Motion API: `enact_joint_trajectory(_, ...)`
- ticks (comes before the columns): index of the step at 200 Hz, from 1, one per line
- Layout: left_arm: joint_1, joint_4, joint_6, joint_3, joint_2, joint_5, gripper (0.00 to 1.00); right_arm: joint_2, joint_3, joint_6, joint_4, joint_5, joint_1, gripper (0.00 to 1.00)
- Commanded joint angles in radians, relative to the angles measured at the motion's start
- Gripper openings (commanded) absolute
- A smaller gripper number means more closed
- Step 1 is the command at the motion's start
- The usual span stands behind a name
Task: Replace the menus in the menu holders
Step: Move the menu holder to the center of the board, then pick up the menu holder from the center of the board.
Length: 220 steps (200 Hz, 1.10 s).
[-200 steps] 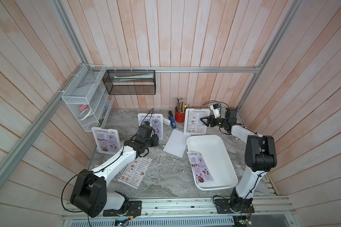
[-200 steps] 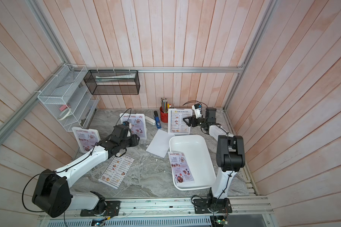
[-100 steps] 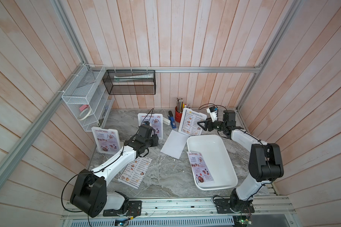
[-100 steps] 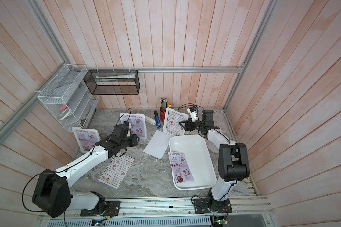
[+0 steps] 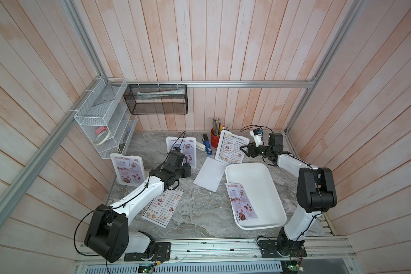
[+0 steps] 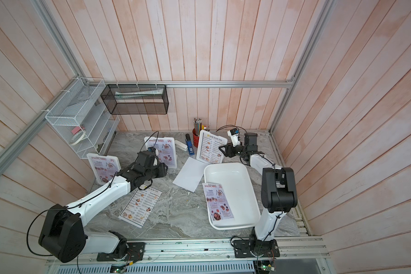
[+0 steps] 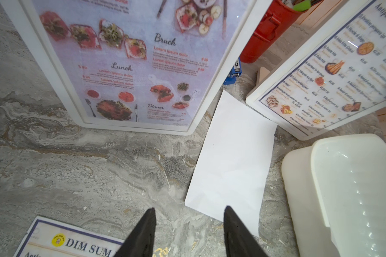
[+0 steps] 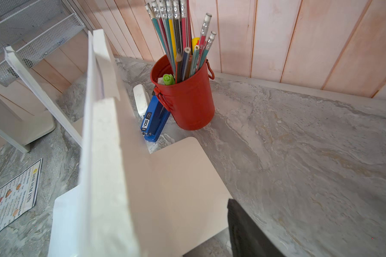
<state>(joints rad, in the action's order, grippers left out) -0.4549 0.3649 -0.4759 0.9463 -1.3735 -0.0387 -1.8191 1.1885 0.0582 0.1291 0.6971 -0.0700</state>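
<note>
— Menu holder point(image 5: 232, 149) by the pencil cup point(image 5: 215, 140), at the back of the surface point(image 5: 199, 208), already shows Dim Sum Inn; a special menu point(image 5: 241, 201) lies in the tray point(image 5: 261, 173).
— We count one done; the left holder point(image 5: 128, 169) and middle holder point(image 5: 189, 148) hold special menus.
— Right claw point(image 5: 243, 150) straddles the finished holder's edge; whether it pinches, we cannot tell. Left claw point(image 7: 189, 208) is spread, empty.

Figure: we see a robot test booth dressed as a restaurant counter. It has plank walls point(image 5: 223, 47) braced by aluminium framing point(image 5: 247, 84), and a left arm point(image 5: 140, 197) and right arm point(image 5: 299, 223) bolted to a front rail point(image 5: 211, 248). On the marble-look tabletop point(image 5: 199, 213) stand menu holders point(image 5: 128, 169), a red pencil cup point(image 5: 214, 141) and a blue stapler point(image 5: 208, 148); a wire shelf hangs from the left rail.
</note>
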Motion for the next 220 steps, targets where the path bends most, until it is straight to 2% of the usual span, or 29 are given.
enact_joint_trajectory(1,-0.005,0.02,0.001,0.021,-0.008,-0.027,0.51,-0.012,0.028,-0.015,0.078,0.058,-0.011,0.61)
enact_joint_trajectory(66,-0.005,0.022,-0.002,0.016,-0.007,-0.033,0.52,0.017,-0.002,-0.04,0.14,0.074,-0.022,0.33)
enact_joint_trajectory(124,-0.011,0.014,0.0,0.025,-0.011,-0.024,0.52,0.065,-0.034,-0.029,0.142,0.057,-0.024,0.21)
enact_joint_trajectory(220,-0.01,0.026,0.012,0.022,0.025,-0.045,0.52,0.133,-0.082,-0.018,0.156,0.004,-0.024,0.1)
